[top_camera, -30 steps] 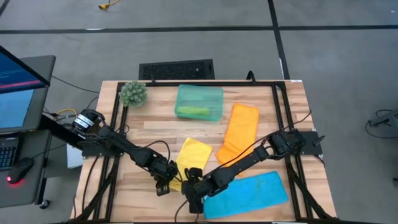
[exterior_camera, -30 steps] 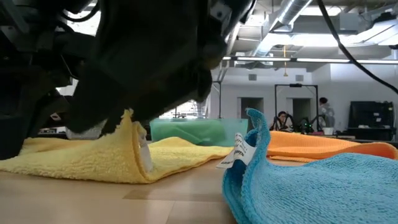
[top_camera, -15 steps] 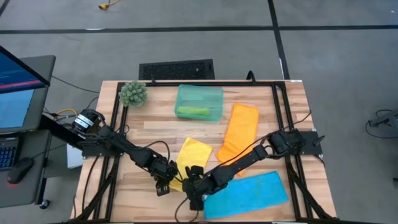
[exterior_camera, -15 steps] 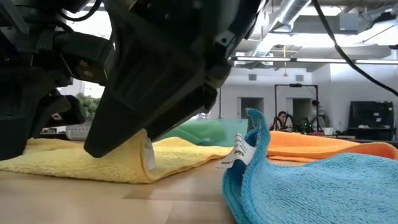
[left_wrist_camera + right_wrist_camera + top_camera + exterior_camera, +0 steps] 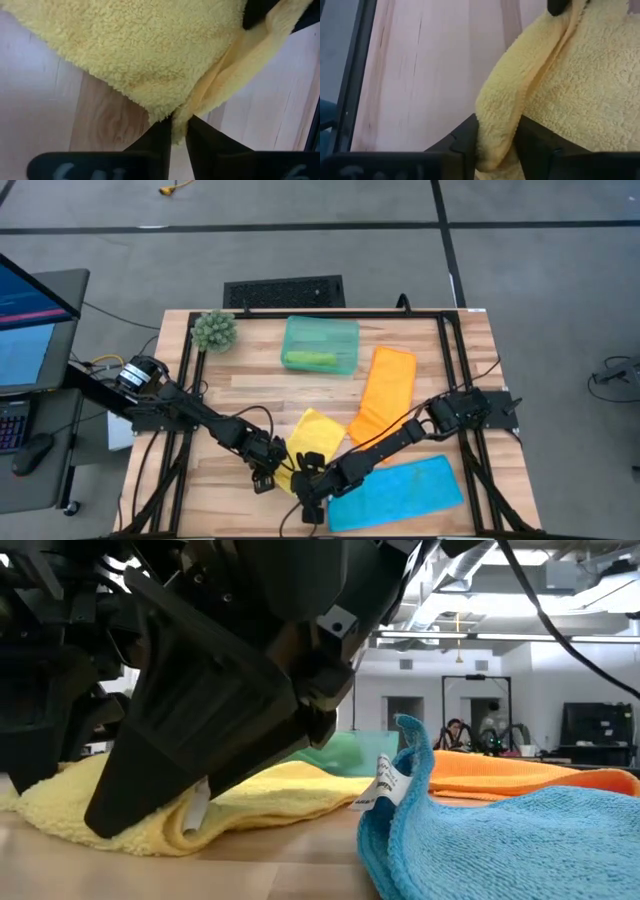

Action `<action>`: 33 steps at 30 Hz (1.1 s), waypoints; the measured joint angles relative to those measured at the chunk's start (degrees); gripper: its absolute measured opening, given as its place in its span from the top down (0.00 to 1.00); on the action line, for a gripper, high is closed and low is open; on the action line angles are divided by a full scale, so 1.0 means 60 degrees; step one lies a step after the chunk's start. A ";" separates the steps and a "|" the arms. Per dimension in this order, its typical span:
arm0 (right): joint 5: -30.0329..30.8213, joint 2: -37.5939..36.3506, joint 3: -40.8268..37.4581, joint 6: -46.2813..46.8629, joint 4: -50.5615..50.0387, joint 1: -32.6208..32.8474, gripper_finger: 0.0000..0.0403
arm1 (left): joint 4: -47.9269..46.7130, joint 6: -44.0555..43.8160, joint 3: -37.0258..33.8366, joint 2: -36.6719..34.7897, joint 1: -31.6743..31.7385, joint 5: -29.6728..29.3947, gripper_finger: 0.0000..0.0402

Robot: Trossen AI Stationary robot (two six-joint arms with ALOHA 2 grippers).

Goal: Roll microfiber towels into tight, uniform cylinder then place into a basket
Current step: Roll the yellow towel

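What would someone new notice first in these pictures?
Both hands meet at the table's front edge, the left hand pinching the yellow towel's near end, the right hand still part open around it. A bright blue towel lies to its right, with an orange one behind it.

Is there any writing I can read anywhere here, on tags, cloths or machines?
White tag on the blue towel, tag at: printed, too small to read.
White tag on the yellow towel, tag at: no print legible.
Pale marks on the left wrist view's bottom edge: cut off, unreadable.
Nothing else legible.
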 joint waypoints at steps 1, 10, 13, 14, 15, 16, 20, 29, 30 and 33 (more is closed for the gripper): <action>-0.0023 0.0000 0.0000 0.0026 -0.0007 -0.0016 0.65 | 0.0000 -0.0014 0.0000 0.0000 0.0000 0.0013 0.86; -0.0222 -0.0097 -0.0025 0.1246 -0.0026 -0.0163 0.68 | -0.0018 -0.0090 0.0000 0.0000 0.0000 0.0242 0.79; -0.0573 -0.0120 -0.0036 0.1462 0.0068 -0.0289 0.62 | -0.0025 -0.0088 0.0000 0.0000 0.0000 0.0240 0.78; -0.0737 -0.0124 -0.0038 0.1472 0.0136 -0.0332 0.59 | -0.0025 -0.0088 0.0000 0.0000 0.0000 0.0233 0.78; -0.0904 -0.0124 -0.0040 0.1523 0.0239 -0.0361 0.57 | -0.0029 -0.0088 0.0000 0.0000 0.0000 0.0226 0.78; -0.1077 -0.0124 -0.0040 0.1620 0.0294 -0.0393 0.54 | -0.0039 -0.0088 0.0000 0.0000 0.0000 0.0222 0.78; -0.1395 -0.0126 -0.0036 0.2281 0.0364 -0.0466 0.43 | -0.0047 -0.0088 0.0004 0.0000 0.0000 0.0215 0.78; -0.1414 -0.0087 -0.0058 0.2814 0.1126 -0.0658 0.39 | -0.0055 -0.0088 0.0004 0.0000 -0.0007 0.0138 0.78; -0.1597 -0.0087 -0.0060 0.2922 0.1129 -0.0710 0.39 | -0.0055 -0.0088 0.0004 0.0000 -0.0007 0.0135 0.78; -0.1846 -0.0253 -0.0080 0.3001 0.0873 -0.0738 0.41 | -0.0078 -0.0027 0.0004 -0.0001 -0.0004 0.0135 0.78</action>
